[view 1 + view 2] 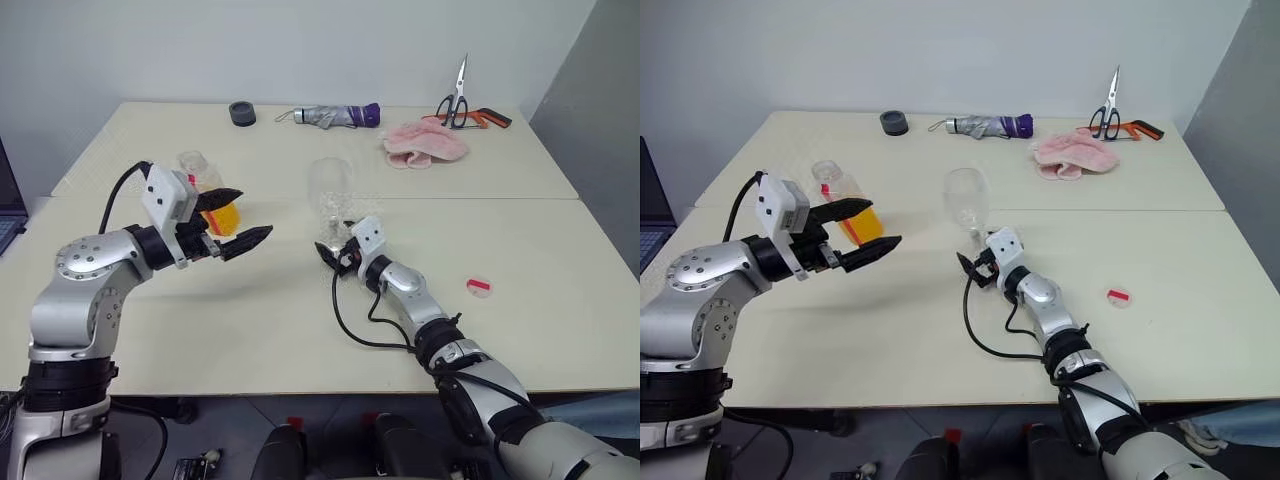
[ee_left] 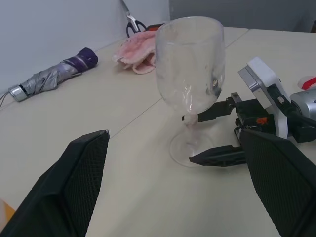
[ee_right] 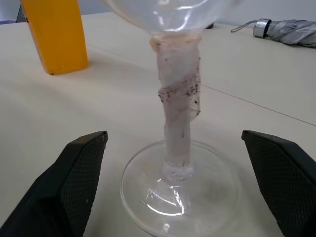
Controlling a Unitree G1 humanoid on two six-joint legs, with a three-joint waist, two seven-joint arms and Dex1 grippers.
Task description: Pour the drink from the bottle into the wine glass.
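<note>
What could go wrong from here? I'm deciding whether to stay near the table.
The right gripper has its jaws open around the wine glass stem; a sideways nudge could tip the empty glass. The bottle stands uncapped with drink inside, and the open left gripper close by could knock it and spill.

- The wine glass (image 1: pixel 331 205): clear and empty, standing upright near the middle of the table (image 1: pixel 250 320), its stem wrapped in pale tape.
- The bottle (image 1: pixel 847 208): clear plastic, upright, uncapped, well to the glass's left.
- The drink (image 3: pixel 55 33): bright orange, filling the bottle's lower part.
</note>
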